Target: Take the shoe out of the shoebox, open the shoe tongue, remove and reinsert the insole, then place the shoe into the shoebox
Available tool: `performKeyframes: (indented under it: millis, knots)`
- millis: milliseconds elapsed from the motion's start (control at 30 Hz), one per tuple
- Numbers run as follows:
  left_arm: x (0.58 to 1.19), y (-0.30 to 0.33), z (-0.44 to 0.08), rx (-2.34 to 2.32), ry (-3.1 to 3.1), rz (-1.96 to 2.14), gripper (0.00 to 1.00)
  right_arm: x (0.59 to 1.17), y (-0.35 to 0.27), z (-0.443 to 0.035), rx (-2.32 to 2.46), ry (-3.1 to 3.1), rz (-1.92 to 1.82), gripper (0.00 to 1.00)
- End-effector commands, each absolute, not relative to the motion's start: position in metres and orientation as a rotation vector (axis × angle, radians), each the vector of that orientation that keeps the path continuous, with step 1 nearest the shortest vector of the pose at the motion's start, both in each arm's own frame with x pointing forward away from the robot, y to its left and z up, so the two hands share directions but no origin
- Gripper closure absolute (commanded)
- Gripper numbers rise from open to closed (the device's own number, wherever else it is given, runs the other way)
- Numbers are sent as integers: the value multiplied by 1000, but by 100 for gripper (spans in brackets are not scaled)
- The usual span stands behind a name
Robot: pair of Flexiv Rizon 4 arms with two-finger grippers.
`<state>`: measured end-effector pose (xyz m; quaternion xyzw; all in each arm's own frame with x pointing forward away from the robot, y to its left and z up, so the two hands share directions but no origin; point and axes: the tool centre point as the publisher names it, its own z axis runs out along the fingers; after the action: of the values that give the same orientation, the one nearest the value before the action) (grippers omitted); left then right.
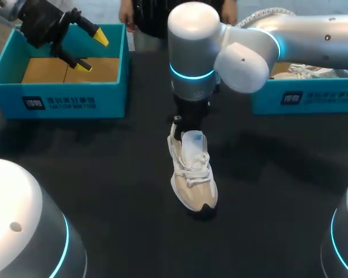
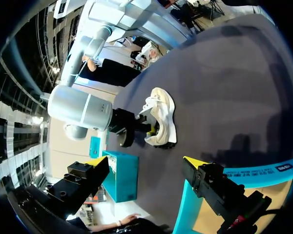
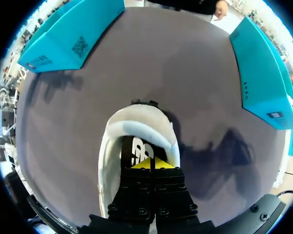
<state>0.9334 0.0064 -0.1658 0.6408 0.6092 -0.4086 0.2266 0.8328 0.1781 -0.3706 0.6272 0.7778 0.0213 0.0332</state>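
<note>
Your right gripper (image 3: 150, 164) is sitting closed inside the upright, laced shoe (image 1: 192, 179). Your left gripper (image 1: 93, 52) is hanging wide open above the box (image 1: 58, 99).

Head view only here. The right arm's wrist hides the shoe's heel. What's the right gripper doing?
Observer: The right gripper is shut, yellow tips together, pointing into the opening of the shoe.
Operator: Insole out?
Observer: No. The insole lies inside the shoe, right at the tips.
Operator: Pinching it?
Observer: Cannot tell. Right wrist view shows nothing between the tips.
</note>
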Motion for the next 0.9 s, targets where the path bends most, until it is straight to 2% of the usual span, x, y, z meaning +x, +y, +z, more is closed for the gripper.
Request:
performKeyframes:
  millis: [33, 267, 567, 900]
  knots:
    - [930, 5, -164, 1766, 1682, -1119, 0, 839, 182, -386, 1940, 2411, 82, 100]
    - [928, 9, -166, 1770, 1691, -1124, 0, 840, 187, -397, 1945, 2431, 76, 100]
    - [934, 18, -163, 1801, 1688, -1109, 0, 846, 191, -372, 1912, 2394, 108, 100]
    - [934, 20, -164, 1799, 1683, -1105, 0, 850, 197, -399, 1943, 2438, 45, 100]
